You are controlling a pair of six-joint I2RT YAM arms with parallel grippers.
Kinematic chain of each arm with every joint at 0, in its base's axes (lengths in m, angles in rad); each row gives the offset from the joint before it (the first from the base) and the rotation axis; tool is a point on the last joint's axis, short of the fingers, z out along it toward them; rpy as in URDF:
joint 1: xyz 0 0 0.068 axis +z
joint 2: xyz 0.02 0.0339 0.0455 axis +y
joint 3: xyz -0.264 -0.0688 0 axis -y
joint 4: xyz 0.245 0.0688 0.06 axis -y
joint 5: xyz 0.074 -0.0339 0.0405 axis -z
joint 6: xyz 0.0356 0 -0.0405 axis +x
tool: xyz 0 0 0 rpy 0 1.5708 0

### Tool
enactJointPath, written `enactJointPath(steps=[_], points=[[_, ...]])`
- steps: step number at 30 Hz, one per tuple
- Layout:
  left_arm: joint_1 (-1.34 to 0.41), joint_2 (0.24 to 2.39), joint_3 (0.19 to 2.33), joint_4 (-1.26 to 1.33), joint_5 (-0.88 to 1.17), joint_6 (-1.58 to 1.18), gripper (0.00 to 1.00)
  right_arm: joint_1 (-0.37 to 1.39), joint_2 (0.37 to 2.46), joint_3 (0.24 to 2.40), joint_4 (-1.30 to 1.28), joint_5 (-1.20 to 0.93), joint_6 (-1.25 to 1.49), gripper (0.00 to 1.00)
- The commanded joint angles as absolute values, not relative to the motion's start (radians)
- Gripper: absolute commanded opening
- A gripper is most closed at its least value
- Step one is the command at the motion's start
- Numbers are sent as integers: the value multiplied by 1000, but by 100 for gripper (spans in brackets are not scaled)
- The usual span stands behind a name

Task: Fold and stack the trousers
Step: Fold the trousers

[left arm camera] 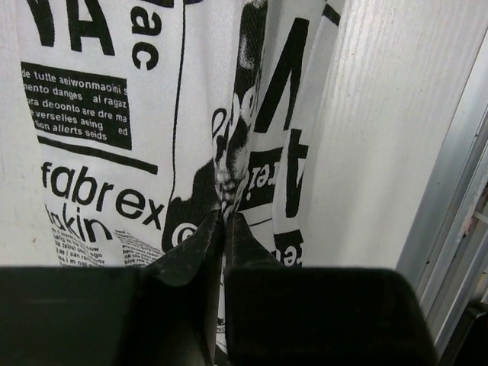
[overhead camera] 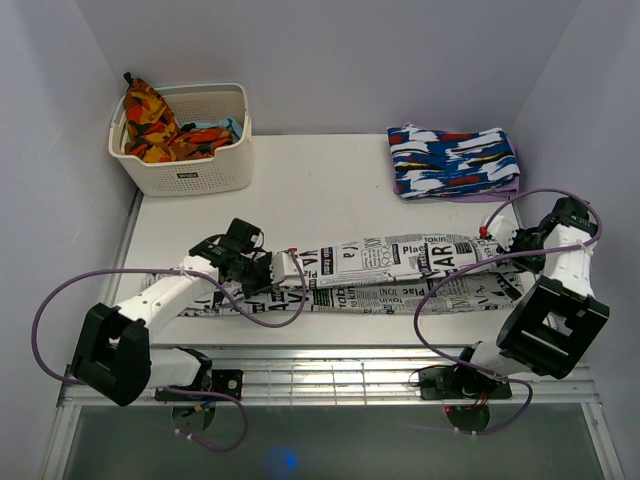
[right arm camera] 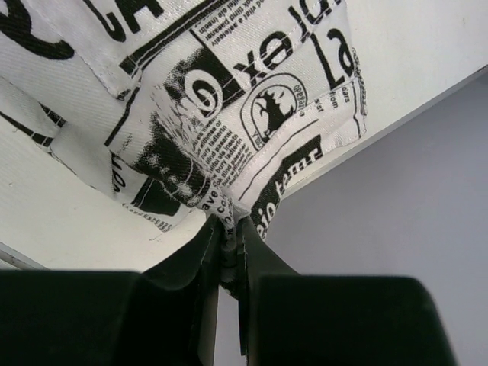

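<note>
The newspaper-print trousers (overhead camera: 390,270) lie stretched left to right across the near half of the table, one leg held up over the other. My left gripper (overhead camera: 272,268) is shut on the trousers well in from their left end; the left wrist view shows the print cloth (left arm camera: 152,152) pinched between the fingertips (left arm camera: 210,236). My right gripper (overhead camera: 503,243) is shut on the right end, near the table's right edge; in the right wrist view a bunched corner of the cloth (right arm camera: 252,130) sits between the fingertips (right arm camera: 255,244).
A white basket (overhead camera: 185,165) with orange-red patterned cloth (overhead camera: 150,120) stands at the back left. A folded blue-white-red garment (overhead camera: 455,160) lies at the back right. A metal rail (overhead camera: 330,365) runs along the table's near edge.
</note>
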State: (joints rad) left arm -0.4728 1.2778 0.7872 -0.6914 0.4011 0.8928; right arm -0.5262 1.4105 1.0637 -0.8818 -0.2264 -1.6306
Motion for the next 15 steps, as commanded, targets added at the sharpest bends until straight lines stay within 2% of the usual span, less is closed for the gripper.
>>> enactJointPath(steps=[1, 2, 5, 7, 9, 10, 11, 12, 15], points=[[-453, 1250, 773, -761, 339, 919, 17, -529, 1388, 1103, -854, -206, -1647, 8], [-453, 1258, 764, -753, 339, 919, 23, -520, 1393, 1098, -847, -196, -1644, 8], [-453, 1292, 742, -721, 356, 901, 30, -511, 1407, 1083, -844, -184, -1632, 8], [-453, 1319, 738, -706, 360, 894, 30, -506, 1408, 1080, -842, -184, -1626, 8], [-453, 1338, 741, -693, 362, 893, 26, -505, 1405, 1075, -842, -183, -1626, 8], [-453, 1351, 747, -689, 365, 893, 17, -503, 1402, 1077, -842, -181, -1626, 8], [-453, 1356, 752, -687, 365, 891, 13, -503, 1402, 1077, -841, -181, -1628, 8], [-453, 1358, 755, -690, 368, 890, 14, -503, 1401, 1075, -841, -179, -1628, 8], [-453, 1342, 767, -718, 414, 911, 29, -503, 1399, 1075, -844, -178, -1628, 8]])
